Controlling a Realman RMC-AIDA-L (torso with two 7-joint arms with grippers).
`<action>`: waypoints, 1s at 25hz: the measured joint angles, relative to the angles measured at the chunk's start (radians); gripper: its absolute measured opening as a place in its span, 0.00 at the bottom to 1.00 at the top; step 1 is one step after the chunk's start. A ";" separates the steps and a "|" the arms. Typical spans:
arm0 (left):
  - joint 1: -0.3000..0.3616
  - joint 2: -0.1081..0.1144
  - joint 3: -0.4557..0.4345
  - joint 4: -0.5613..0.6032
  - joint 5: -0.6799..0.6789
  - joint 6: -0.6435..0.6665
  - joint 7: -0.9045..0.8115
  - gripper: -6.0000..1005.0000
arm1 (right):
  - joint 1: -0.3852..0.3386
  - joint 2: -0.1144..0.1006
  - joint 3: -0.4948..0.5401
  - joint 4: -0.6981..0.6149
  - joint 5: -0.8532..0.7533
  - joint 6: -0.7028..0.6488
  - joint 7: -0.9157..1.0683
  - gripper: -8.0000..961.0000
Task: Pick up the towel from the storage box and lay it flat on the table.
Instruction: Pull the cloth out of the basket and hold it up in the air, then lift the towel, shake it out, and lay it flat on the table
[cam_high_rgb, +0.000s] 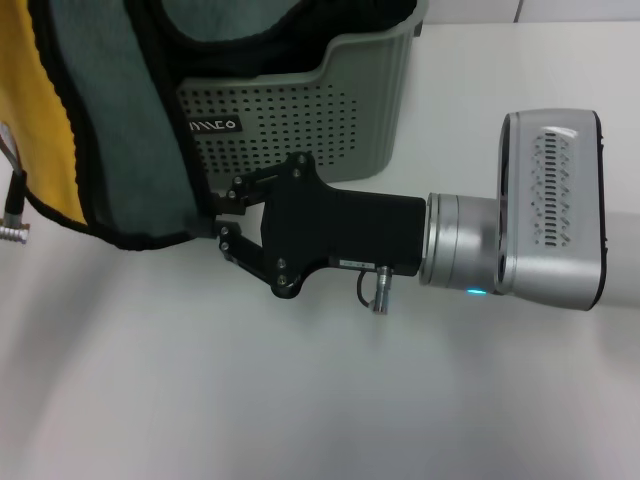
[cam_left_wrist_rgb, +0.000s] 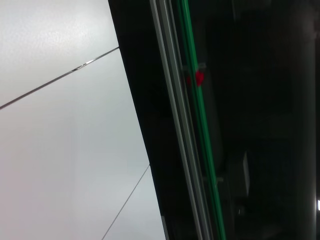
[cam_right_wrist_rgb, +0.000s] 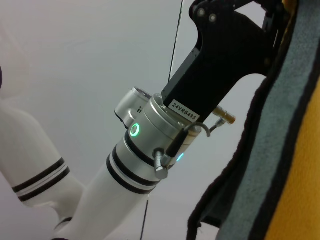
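Head view: right gripper (cam_high_rgb: 215, 232), reaching sideways, is closing on hanging towel (cam_high_rgb: 130, 130) edge; left gripper's state unclear.

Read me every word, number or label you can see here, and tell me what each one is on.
"24VRS485": white sticker on the black left pincer, seen in the right wrist view.
White letters, too stylised to read for sure: small black label on the sage-green perforated plastic storage basket.
Too small to read: narrow white strip on the black right pincer.
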 joint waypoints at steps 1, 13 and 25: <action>0.000 0.000 0.000 0.000 0.000 0.000 0.000 0.09 | -0.002 0.000 0.000 0.000 0.003 -0.001 -0.008 0.21; 0.044 0.004 0.026 -0.110 0.002 0.000 -0.015 0.10 | -0.053 -0.007 0.152 -0.028 -0.002 0.009 -0.051 0.03; 0.100 0.000 0.221 -0.323 0.018 -0.123 0.084 0.11 | -0.175 -0.009 0.545 -0.434 -0.363 0.029 0.188 0.01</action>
